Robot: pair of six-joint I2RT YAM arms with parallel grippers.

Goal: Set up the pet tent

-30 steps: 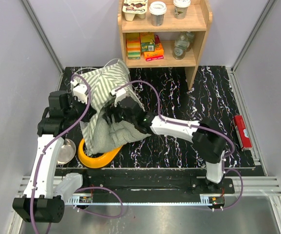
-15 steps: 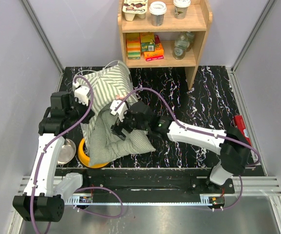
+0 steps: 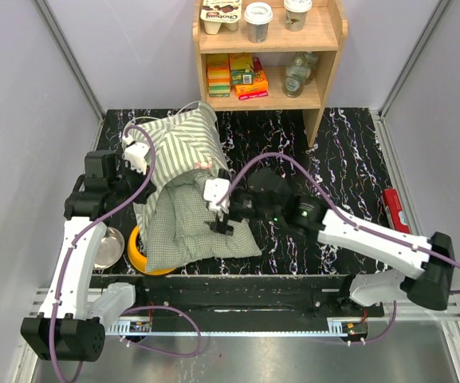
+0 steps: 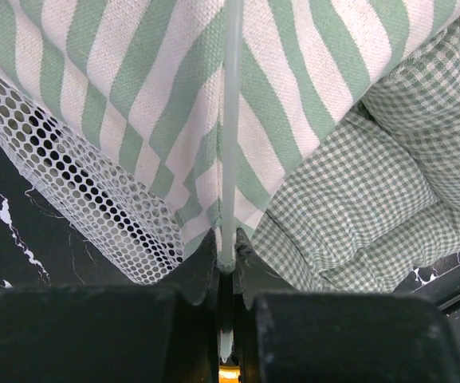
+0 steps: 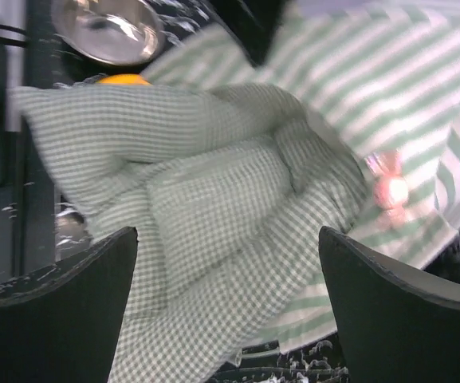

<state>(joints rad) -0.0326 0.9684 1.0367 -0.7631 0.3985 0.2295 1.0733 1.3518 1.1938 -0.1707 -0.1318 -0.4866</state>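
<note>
Steel bowl (image 3: 108,247) sits beside yellow holder (image 3: 136,255); left tool (image 4: 226,259) pinches pet tent's (image 3: 178,148) pole (image 4: 231,120), right tool (image 5: 228,235) spread.

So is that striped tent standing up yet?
Not yet: the pet tent sags crumpled against the checked cushion, one thin pole pinched in the left claw.

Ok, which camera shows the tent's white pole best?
Left wrist: the pole runs straight down the striped pet tent into the shut left gripper. Top external shows only a thin loop at the tent's far edge; right wrist shows none.
</note>
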